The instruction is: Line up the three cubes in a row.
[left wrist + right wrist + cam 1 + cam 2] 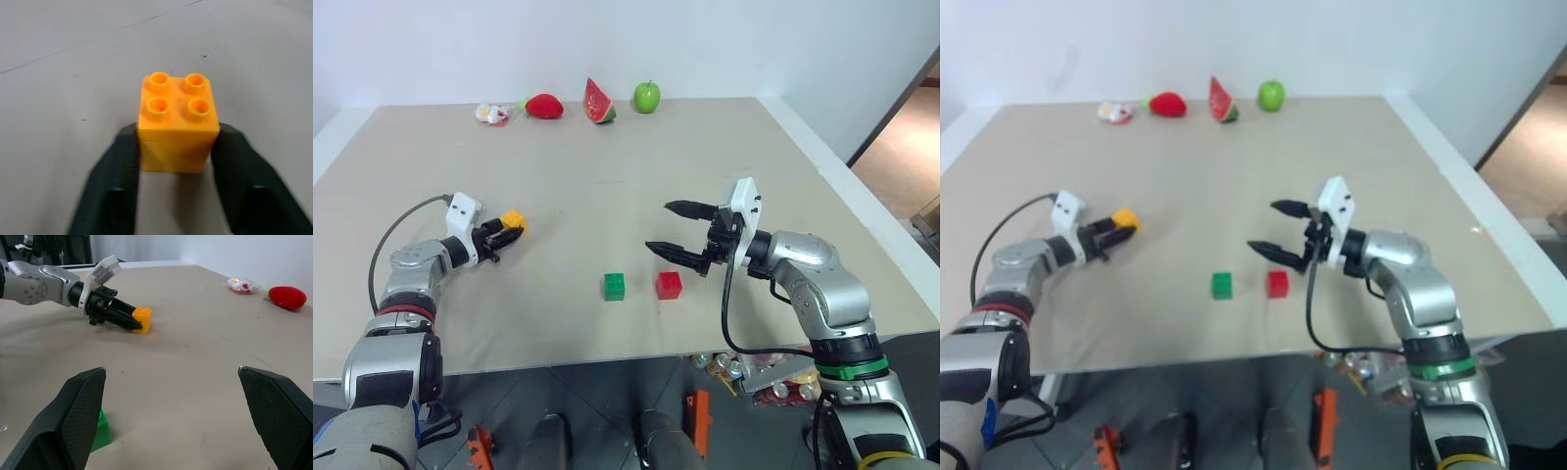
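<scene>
A yellow-orange cube (177, 125) with a studded top rests on the beige table (607, 186) at the left. My left gripper (508, 233) is shut on it, one black finger against each side, as the right wrist view also shows. The green cube (614, 286) and the red cube (669, 285) sit side by side near the table's front edge, a small gap between them. My right gripper (658, 226) hovers open just right of and above the red cube, with nothing between its fingers.
Along the far edge lie a wrapped packet (492, 115), a toy strawberry (544, 106), a watermelon slice (599, 102) and a green apple (647, 96). The table's front edge runs just below the green and red cubes. Wide bare tabletop lies between the two grippers.
</scene>
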